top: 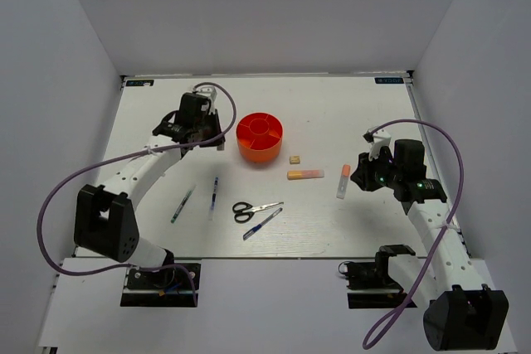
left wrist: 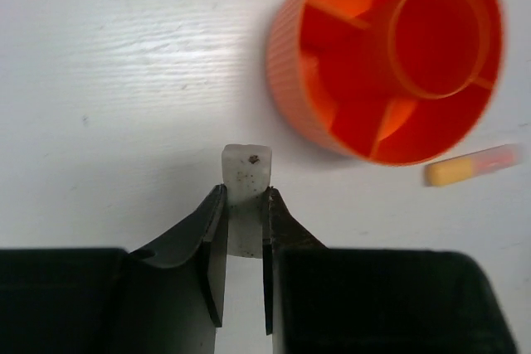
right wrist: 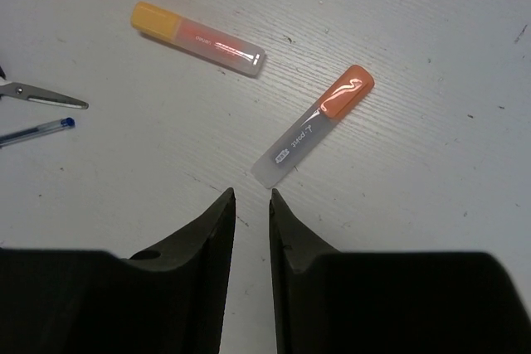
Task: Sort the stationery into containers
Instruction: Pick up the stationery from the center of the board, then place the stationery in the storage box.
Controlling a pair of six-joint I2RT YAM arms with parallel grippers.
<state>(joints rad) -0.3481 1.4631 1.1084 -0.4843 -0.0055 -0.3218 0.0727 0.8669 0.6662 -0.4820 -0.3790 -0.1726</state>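
Observation:
The round orange organiser [top: 260, 137] stands at the table's middle back; it also shows in the left wrist view [left wrist: 386, 55], with its compartments looking empty. My left gripper [top: 202, 135] is just left of it, shut on a small white speckled block [left wrist: 246, 167] that pokes out past the fingertips. My right gripper [right wrist: 251, 196] is narrowly open and empty, just short of the white-orange tube [right wrist: 314, 126], which lies flat on the table [top: 343, 181]. The orange-yellow marker [top: 305, 175] and the tiny tan eraser [top: 294, 159] lie right of the organiser.
Black-handled scissors [top: 249, 210] and a blue pen [top: 262, 224] lie near the front middle. Another blue pen [top: 214, 194] and a green pen [top: 183, 203] lie to the left. White walls enclose the table on three sides.

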